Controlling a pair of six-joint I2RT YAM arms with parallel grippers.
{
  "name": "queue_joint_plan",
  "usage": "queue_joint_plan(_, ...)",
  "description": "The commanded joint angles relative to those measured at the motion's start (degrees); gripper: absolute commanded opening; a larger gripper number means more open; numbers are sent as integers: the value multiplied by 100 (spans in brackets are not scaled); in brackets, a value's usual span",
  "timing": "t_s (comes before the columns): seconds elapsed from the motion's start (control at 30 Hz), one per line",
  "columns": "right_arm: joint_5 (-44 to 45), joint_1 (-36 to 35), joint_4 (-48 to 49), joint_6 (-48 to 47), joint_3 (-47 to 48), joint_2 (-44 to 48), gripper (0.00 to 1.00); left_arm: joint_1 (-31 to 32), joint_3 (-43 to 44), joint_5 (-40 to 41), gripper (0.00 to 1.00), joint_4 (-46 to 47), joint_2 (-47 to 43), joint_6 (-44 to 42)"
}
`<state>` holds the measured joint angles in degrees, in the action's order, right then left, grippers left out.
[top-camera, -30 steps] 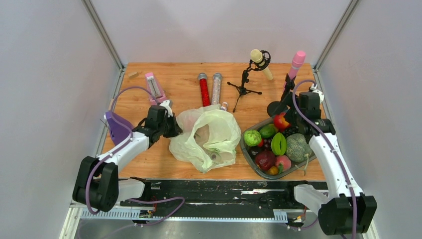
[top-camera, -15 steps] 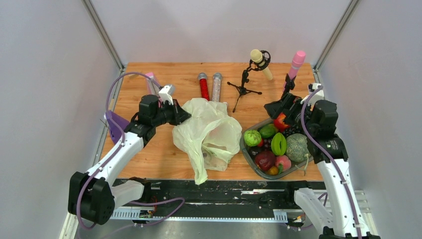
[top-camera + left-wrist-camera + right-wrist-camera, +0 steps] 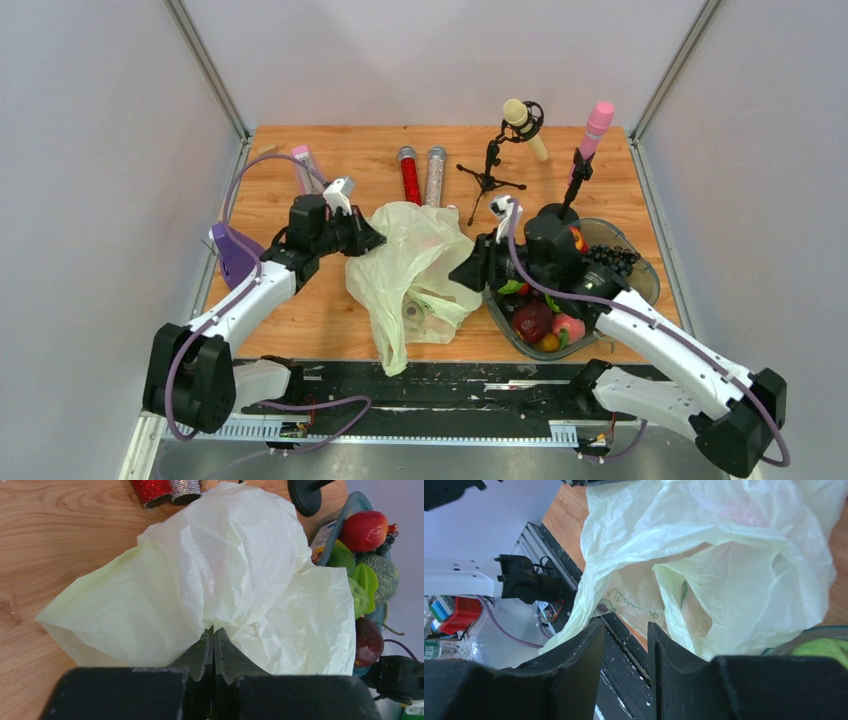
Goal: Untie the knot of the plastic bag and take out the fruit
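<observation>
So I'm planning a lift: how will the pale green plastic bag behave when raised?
Probably floppy: the plastic bag sags in folds from the shut left pincer. Likely light: it looks thin, translucent, crumpled.

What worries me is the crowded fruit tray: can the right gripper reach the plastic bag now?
Probably yes. The right gripper, jaws open, faces the plastic bag with nothing between them; the fruit tray sits beside it, not across its path.

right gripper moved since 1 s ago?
Yes. The right gripper swung left, from beside the pink microphone stand, across the fruit tray, to the plastic bag's right edge.
</observation>
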<state>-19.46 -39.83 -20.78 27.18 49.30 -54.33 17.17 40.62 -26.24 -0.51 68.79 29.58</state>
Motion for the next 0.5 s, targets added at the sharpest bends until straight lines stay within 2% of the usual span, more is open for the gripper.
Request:
queue_joint_plan(0.0,549,-484,902,49,-197,-515,38,5,148,458,0,88,97,301)
queue_joint_plan(0.23,744,-919,1408,-536,168,-1995,39,1,407,643,0,-6,460,748)
queue_joint_plan(0.47,945,-974,2172,-1275,755,-3227,40,3,753,532,0,-196,909,896)
